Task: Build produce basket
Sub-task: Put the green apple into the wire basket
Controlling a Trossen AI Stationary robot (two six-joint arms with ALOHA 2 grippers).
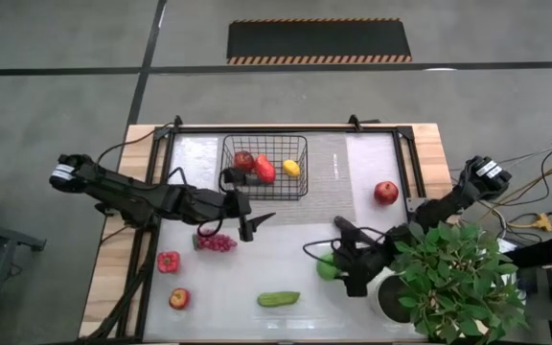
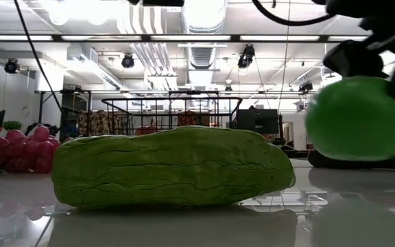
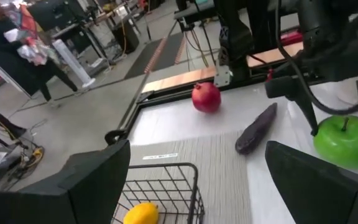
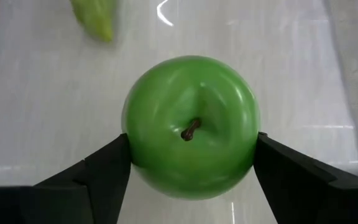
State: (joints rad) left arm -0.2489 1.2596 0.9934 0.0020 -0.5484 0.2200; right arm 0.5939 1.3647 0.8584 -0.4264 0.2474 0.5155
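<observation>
The black wire basket [image 1: 264, 144] stands toward the table's far side and holds a red apple [image 1: 244, 160], a red pepper [image 1: 264, 171] and a lemon [image 1: 291, 168]. My left gripper [image 1: 253, 223] hovers open just in front of the basket and touches nothing. To its left lie red grapes [image 1: 217, 242]. My right gripper [image 4: 191, 171] is shut on the green apple [image 4: 191, 124], also seen in the high view [image 1: 326, 268]. On the table rest a cucumber [image 1: 278, 299], a red pepper [image 1: 168, 262], two red apples [image 1: 178, 298] [image 1: 385, 193] and a dark eggplant [image 3: 257, 129]. My right gripper pinches the green apple between its two fingers [image 4: 104, 168], one on each side of its widest part [image 4: 132, 146]. The fingers come from above, and the stem [image 4: 191, 129] points up at the wrist camera. In the low view the apple [image 2: 358, 118] hangs clear above the table.
A leafy potted plant [image 1: 453, 278] stands at the table's near right corner, close beside my right arm. Black rails [image 1: 405, 158] frame the work mat. Open mat lies between the basket, the cucumber and the grapes.
</observation>
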